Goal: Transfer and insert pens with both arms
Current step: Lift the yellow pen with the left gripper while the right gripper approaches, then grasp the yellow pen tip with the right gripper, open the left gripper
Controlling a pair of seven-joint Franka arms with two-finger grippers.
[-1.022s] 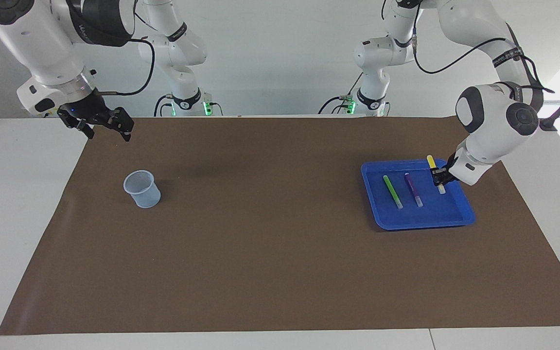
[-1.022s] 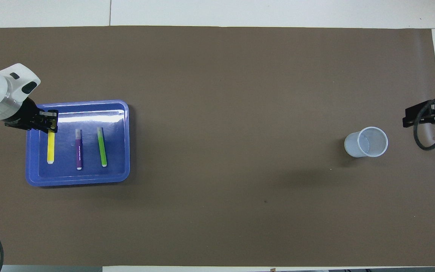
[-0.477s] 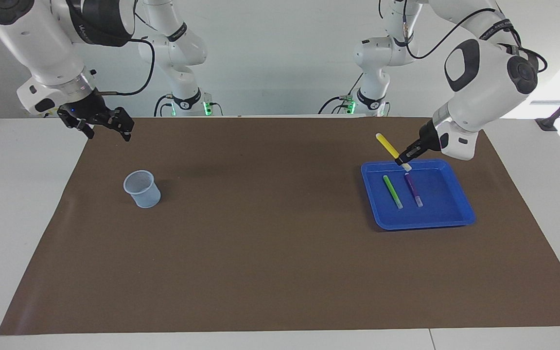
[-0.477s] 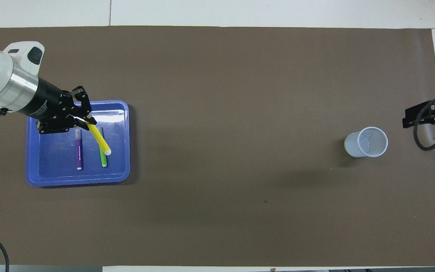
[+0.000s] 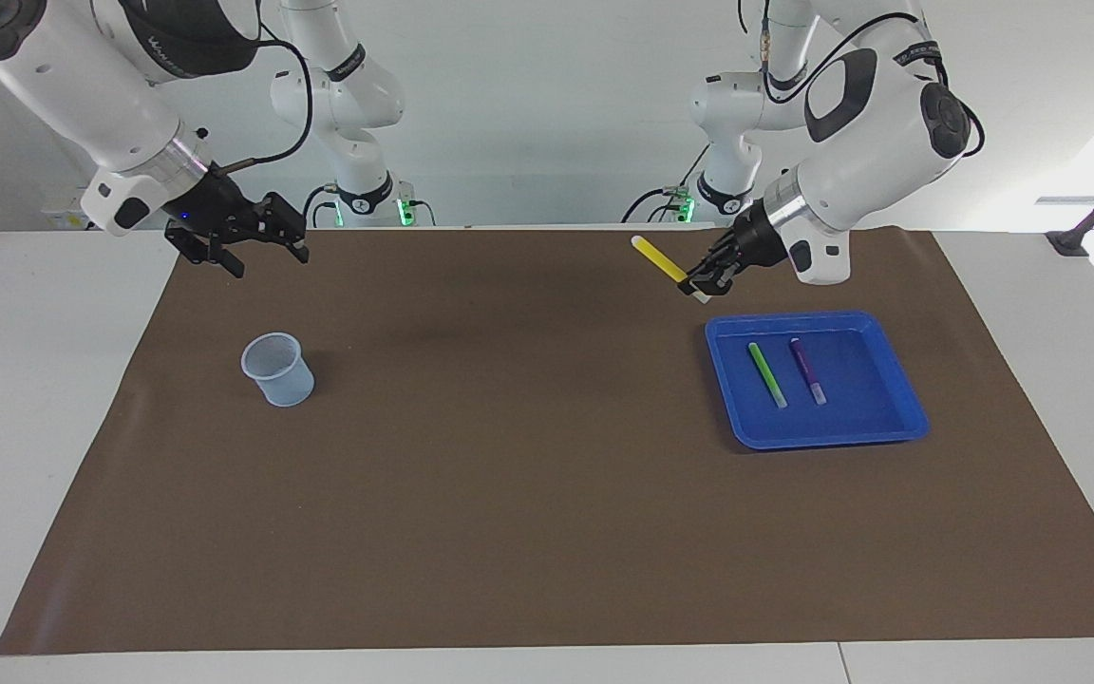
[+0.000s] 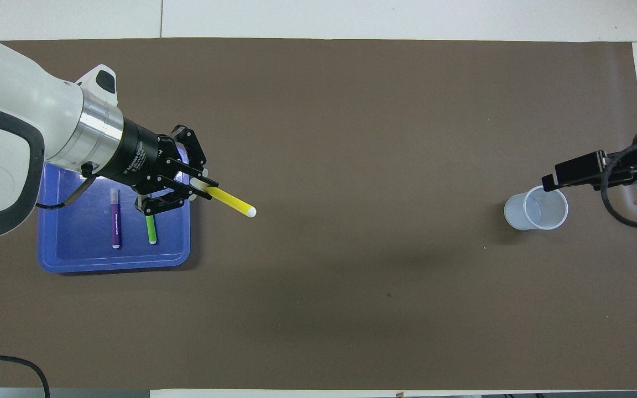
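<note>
In the facing view, the right arm's black two-finger hand (image 5: 257, 233) hangs with its fingers spread apart and empty, above the brown paper mat (image 5: 528, 494) that covers the white bench (image 5: 25, 399), close to the robots' edge. The pale translucent plastic cup (image 5: 277, 369) stands on the mat, empty as far as can be seen, so no pen is inserted yet.

Toward the middle, the yellow marker pen (image 5: 659, 258) is in the air, slanting up toward the right arm's end. The left arm's black hand (image 5: 702, 283) is clamped on its pale cap end, over the mat just beside the tray.

The shallow blue plastic tray (image 5: 898, 418) lies at the left arm's end of the mat, with the green marker pen (image 5: 766, 374) and the purple marker pen (image 5: 807, 370) side by side in it, apart from each other.

By my reading the first transfer is just under way: the handover to the right hand, the insertion, and two more pens all remain.
</note>
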